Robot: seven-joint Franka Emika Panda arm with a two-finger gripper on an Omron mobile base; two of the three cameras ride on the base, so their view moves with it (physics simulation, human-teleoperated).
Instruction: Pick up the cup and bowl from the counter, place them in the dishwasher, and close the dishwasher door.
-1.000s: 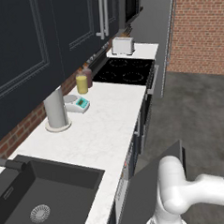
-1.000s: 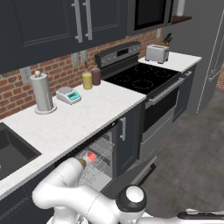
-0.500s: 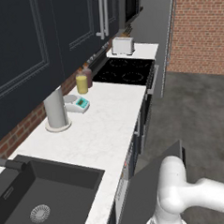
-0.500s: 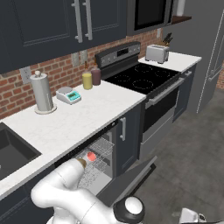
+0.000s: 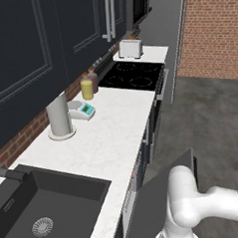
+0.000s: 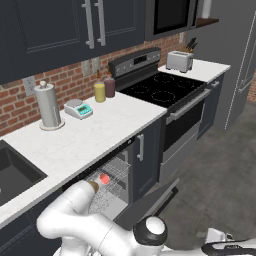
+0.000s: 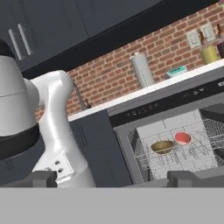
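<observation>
The gripper (image 7: 112, 178) is spread wide and holds nothing, low before the half-open dishwasher door (image 6: 150, 197); cup (image 7: 182, 138) and bowl (image 7: 162, 146) already sit in the wire rack (image 7: 144, 155), so only closing remains.

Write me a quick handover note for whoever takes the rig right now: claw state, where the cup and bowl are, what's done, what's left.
Claw: low in front of the open dishwasher; its fingertips are at the hand view's bottom edge with nothing between them, and I can't tell if it is open or shut.
Cup and bowl: side by side in the wire rack, cup also visible from the right base view.
Done: both items loaded off the counter.
Left: dishwasher door hangs open; swing it shut.
</observation>
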